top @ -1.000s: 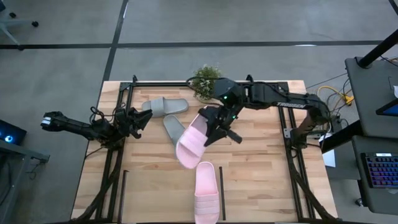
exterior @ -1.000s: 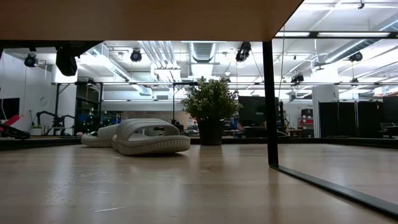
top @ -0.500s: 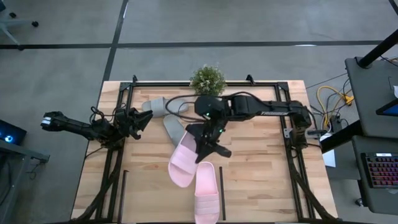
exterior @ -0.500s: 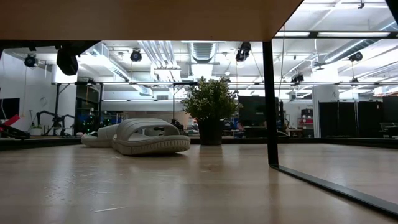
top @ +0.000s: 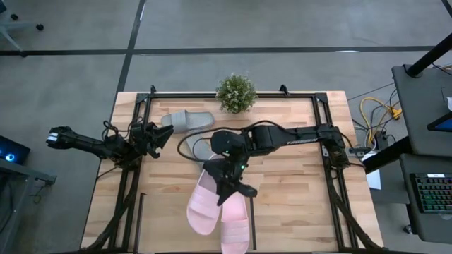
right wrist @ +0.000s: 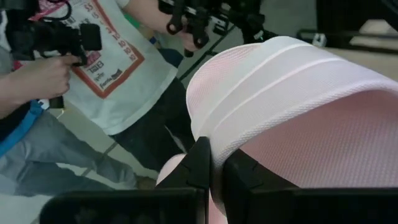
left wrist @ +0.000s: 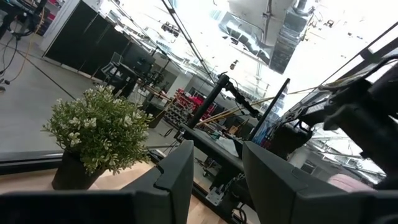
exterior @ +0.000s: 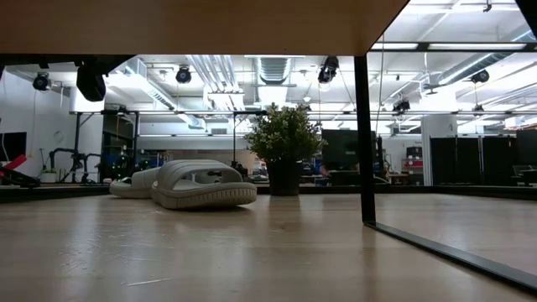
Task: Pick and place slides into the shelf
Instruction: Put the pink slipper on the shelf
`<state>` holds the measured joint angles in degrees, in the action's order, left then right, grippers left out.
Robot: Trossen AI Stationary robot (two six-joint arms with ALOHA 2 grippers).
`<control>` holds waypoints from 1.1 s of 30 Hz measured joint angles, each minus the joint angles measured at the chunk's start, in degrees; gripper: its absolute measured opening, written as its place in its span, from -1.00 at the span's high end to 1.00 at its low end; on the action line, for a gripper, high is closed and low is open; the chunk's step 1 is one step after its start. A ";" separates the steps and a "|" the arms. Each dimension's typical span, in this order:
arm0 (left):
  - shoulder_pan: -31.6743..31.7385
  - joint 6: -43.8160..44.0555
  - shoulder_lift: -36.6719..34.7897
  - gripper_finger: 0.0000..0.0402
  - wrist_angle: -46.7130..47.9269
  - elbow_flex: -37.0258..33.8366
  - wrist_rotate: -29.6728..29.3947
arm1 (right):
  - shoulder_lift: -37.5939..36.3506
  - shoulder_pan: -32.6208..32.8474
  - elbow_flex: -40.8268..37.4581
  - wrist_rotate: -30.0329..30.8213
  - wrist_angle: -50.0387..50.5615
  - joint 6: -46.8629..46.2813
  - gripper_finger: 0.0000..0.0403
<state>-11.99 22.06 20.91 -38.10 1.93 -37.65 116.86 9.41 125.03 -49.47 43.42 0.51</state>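
The right gripper is clenched on the strap of a pink slide, holding it over the front middle of the table. From above, that slide hangs tilted, its toe end toward the front edge and just beside the second pink slide, which lies flat at the front edge between two thin black uprights of the shelf. In the right wrist view the dark fingers pinch the pale ribbed strap, with the pink sole bulging on either side.

One grey slide lies near the back edge, left of the plant. The other grey slide sits nearer the middle, partly hidden under the right arm. From table level both grey slides show side by side to the left of the plant, and one black upright stands to the right of them.

The left gripper waits over the left edge of the table, apart from every slide, its jaws parted with nothing between them.

Beyond the table a person in a white printed shirt stands holding a dark device in one hand.
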 joint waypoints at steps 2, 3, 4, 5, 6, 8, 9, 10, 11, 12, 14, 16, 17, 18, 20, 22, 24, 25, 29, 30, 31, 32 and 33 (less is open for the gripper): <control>-0.02 0.00 0.02 0.39 0.02 0.00 0.00 | 0.39 0.54 0.43 -0.15 -1.32 0.00 0.94; 0.00 0.00 0.04 0.39 0.02 0.00 0.00 | 0.49 0.79 0.46 -0.58 -2.25 0.00 0.94; -0.02 0.00 0.04 0.39 0.04 0.00 -0.02 | 0.68 0.89 0.50 -1.46 -3.08 0.24 0.94; -0.02 0.00 0.02 0.39 0.05 0.00 -0.01 | 0.84 1.10 0.50 -2.54 -3.60 0.61 0.94; -0.02 0.00 0.04 0.39 0.05 0.00 -0.01 | 1.04 1.15 0.50 -3.35 -3.80 0.95 0.94; -0.02 0.00 0.07 0.39 0.08 0.00 -0.02 | 1.48 1.41 0.50 -3.45 -3.72 1.11 0.94; -0.02 0.00 0.06 0.39 0.08 0.00 -0.02 | 1.94 1.42 0.51 -3.60 -3.60 1.19 0.94; -0.02 0.00 0.04 0.39 0.08 0.01 -0.02 | 2.31 1.47 0.52 -3.67 -3.51 1.49 0.94; -0.02 0.00 0.04 0.39 0.08 0.00 -0.04 | 2.84 1.49 0.52 -3.61 -3.46 1.58 0.94; -0.02 0.00 0.07 0.39 0.08 0.00 -0.04 | 3.37 1.59 0.52 -3.57 -3.50 1.96 0.94; -0.03 0.00 0.04 0.39 0.08 0.00 -0.03 | 4.47 1.78 0.52 -3.41 -3.69 2.33 0.94; -0.07 0.00 0.07 0.39 0.06 0.00 -0.05 | 5.38 2.05 0.52 -3.41 -3.75 2.14 0.94; -0.05 0.00 0.07 0.39 0.07 0.00 -0.06 | 5.75 2.24 0.52 -3.42 -3.75 2.10 0.94; -0.04 0.00 0.07 0.39 0.10 0.00 -0.07 | 6.00 2.42 0.52 -3.46 -3.76 2.08 0.94; -0.04 0.00 0.05 0.39 0.08 0.00 -0.07 | 6.28 2.80 0.52 -3.54 -3.84 2.10 0.94; -0.04 0.00 0.09 0.39 0.10 0.00 -0.09 | 6.59 3.17 0.52 -3.87 -5.18 1.42 0.94; -0.04 0.00 0.07 0.39 0.07 0.00 -0.11 | 6.90 3.58 0.52 -3.87 -6.56 0.62 0.94; -0.04 0.00 0.10 0.39 0.07 0.01 -0.10 | 6.99 3.82 0.52 -3.91 -7.23 0.53 0.94; -0.04 0.00 0.05 0.39 0.04 0.00 -0.11 | 7.40 4.36 0.50 -3.95 -9.41 0.82 0.94; -0.04 0.00 0.07 0.39 0.08 0.00 -0.11 | 7.51 4.42 0.50 -3.96 -9.69 0.66 0.94; -0.04 0.00 0.05 0.39 0.10 0.02 -0.11 | 7.78 4.42 0.50 -4.02 -9.69 0.58 0.94; -0.04 0.00 0.06 0.39 0.07 0.00 -0.11 | 8.04 4.42 0.50 -4.07 -9.62 0.59 0.94; -0.03 0.00 0.08 0.39 0.07 0.00 -0.11 | 8.44 4.39 0.50 -4.04 -9.62 0.59 0.94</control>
<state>-12.02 22.06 20.99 -38.03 1.93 -37.76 125.30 13.80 125.54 -53.51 33.80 1.10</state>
